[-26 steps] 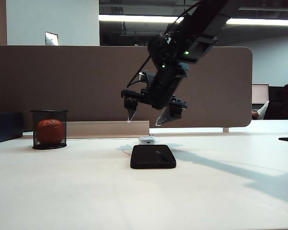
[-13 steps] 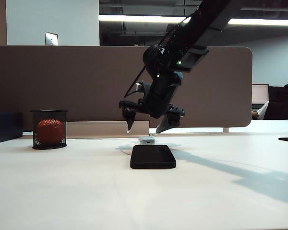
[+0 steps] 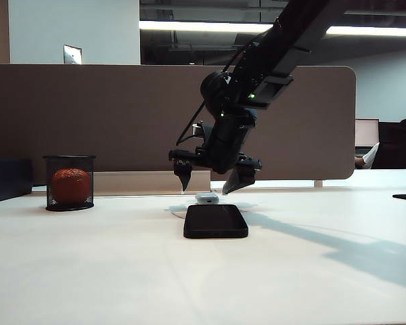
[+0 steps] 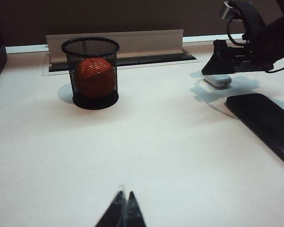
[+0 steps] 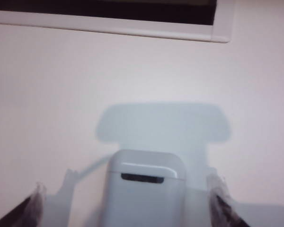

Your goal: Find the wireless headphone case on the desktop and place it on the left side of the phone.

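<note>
The wireless headphone case (image 3: 207,198) is a small white rounded case lying on the desktop (image 3: 95,271) just behind the black phone (image 3: 216,221). My right gripper (image 3: 208,184) hangs open right above the case, one finger to each side, not touching it. In the right wrist view the case (image 5: 146,189) shows its dark slot between the spread fingertips (image 5: 34,203), with the right gripper (image 5: 128,202) open around it. The left wrist view shows the case (image 4: 218,80) and phone (image 4: 265,123) far off; my left gripper (image 4: 125,196) is shut and empty above bare table.
A black mesh cup (image 3: 70,183) holding an orange ball stands at the left by the brown partition (image 3: 88,115). A white cable slot (image 4: 118,47) runs along the table's back edge. The right arm's shadow lies across the right of the table.
My right gripper has come down, from well above the table to just over the case, its jaws still wide. The case, phone and left gripper have not moved.
</note>
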Robot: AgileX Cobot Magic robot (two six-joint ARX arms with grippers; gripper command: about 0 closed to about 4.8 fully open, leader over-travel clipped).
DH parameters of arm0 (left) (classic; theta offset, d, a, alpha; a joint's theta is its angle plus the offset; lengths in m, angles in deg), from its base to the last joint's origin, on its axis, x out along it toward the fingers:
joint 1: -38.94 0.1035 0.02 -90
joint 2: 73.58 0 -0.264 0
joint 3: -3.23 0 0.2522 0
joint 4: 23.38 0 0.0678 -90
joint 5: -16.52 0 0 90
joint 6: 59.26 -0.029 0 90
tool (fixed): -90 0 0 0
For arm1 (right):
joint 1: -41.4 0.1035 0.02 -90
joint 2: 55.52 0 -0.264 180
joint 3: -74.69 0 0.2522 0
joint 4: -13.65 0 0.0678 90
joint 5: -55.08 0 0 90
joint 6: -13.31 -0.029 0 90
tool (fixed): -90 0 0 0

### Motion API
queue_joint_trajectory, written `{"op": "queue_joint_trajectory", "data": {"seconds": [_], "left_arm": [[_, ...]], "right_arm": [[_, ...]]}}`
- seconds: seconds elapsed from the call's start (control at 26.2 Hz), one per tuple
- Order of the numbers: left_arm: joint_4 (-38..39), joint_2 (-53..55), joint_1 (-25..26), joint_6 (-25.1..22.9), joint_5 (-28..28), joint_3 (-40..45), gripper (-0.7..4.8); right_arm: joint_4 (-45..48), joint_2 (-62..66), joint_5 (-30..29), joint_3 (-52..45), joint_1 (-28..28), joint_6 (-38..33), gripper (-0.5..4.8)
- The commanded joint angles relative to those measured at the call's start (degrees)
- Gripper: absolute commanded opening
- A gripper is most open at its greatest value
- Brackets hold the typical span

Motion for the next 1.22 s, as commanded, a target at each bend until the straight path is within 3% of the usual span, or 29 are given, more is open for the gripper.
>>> {"op": "queue_joint_trajectory", "data": {"seconds": [0.04,1.07,1.22], "left_arm": [[-0.4,0.0,0.1,0.0,0.3,-0.2,-0.05],[-0.4,0.0,0.1,0.0,0.3,-0.2,-0.06],[-0.5,0.0,0.1,0.0,0.3,-0.2,-0.05]], "right_arm": [[0.5,0.1,1.0,0.3,0.1,0.0,4.79],[1.7,2.1,2.0,0.3,0.5,0.0,4.79],[1.0,2.2,1.8,0.3,0.7,0.0,4.51]]}}
